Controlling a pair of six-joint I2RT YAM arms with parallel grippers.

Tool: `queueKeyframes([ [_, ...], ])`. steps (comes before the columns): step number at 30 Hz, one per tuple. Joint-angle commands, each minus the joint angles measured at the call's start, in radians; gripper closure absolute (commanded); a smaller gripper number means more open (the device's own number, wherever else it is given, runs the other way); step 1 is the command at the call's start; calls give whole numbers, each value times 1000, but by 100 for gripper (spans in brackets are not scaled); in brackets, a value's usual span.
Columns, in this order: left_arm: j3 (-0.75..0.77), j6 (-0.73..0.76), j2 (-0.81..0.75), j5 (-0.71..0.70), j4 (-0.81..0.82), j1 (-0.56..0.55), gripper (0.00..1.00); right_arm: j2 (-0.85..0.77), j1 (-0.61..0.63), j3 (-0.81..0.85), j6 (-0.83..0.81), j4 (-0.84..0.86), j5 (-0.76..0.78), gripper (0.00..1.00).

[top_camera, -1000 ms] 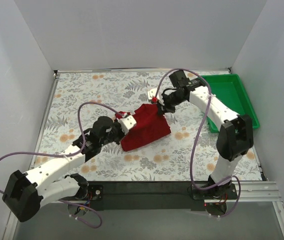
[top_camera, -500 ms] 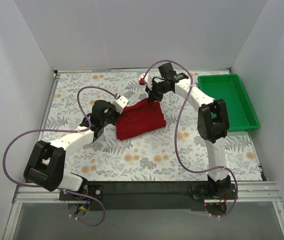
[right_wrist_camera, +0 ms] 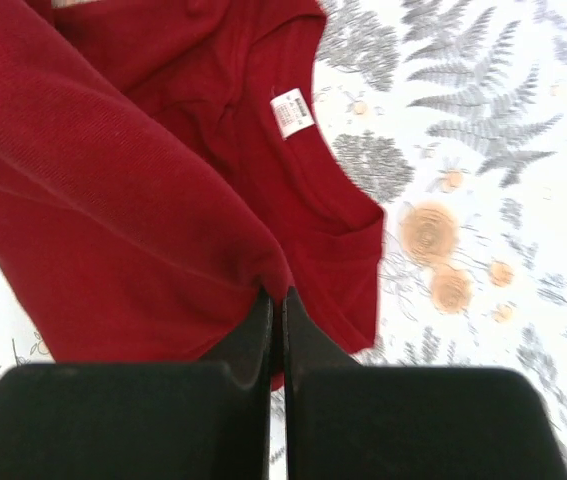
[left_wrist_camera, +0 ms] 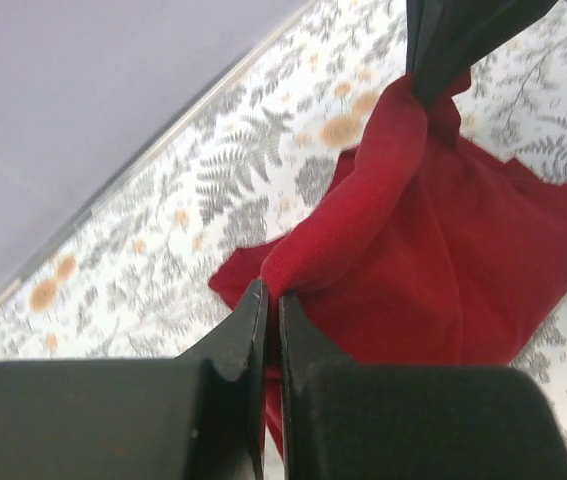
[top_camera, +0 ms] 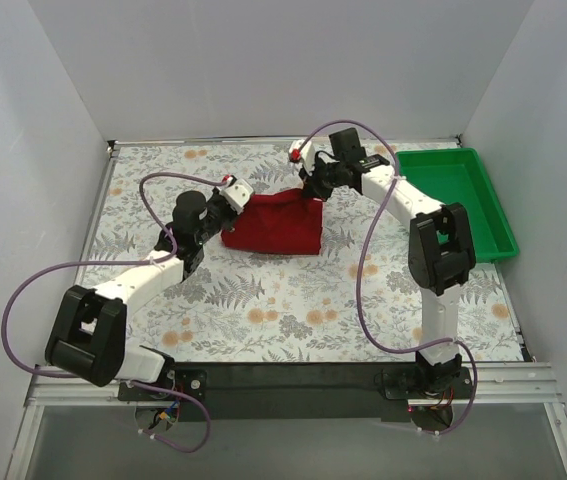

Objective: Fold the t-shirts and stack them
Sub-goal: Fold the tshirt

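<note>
The dark red t-shirt point(top_camera: 273, 225) hangs stretched between my two grippers above the flowered table, its lower part resting on the cloth. My left gripper point(top_camera: 231, 200) is shut on the shirt's left top edge; in the left wrist view its jaws point(left_wrist_camera: 271, 300) pinch a fold of red cloth point(left_wrist_camera: 423, 230). My right gripper point(top_camera: 312, 190) is shut on the right top edge; in the right wrist view point(right_wrist_camera: 275, 300) the shirt point(right_wrist_camera: 143, 200) drapes down, neck opening and white label point(right_wrist_camera: 293, 110) showing.
A green plastic tray point(top_camera: 463, 200) stands at the back right, right of my right arm. The white back wall runs just behind the shirt. Purple cables loop over both arms. The flowered tablecloth point(top_camera: 293, 300) shows in front of the shirt.
Both grippers have carried the shirt toward the back of the table. The shirt, first a slanted bundle, now hangs wider and squarer between them.
</note>
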Motion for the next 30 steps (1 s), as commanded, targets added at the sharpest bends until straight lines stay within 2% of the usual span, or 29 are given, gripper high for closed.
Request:
queueKeyframes([
  [1,87,36,41,85,73,11,100,-118,-33,-23,65,129,18,99],
  [9,217,34,268,152,128,32,100,-129,-66,-94,123,172,60,99],
  [13,305,30,408,174,160,46,100,-140,-73,-140,174,249,128,99],
  [17,399,34,536,120,163,51,100,-80,-76,-115,203,261,182,99],
  [25,452,36,598,82,157,78,100,56,-76,-7,264,261,191,99],
  [30,432,43,593,37,177,80,100,101,-76,39,278,260,205,99],
])
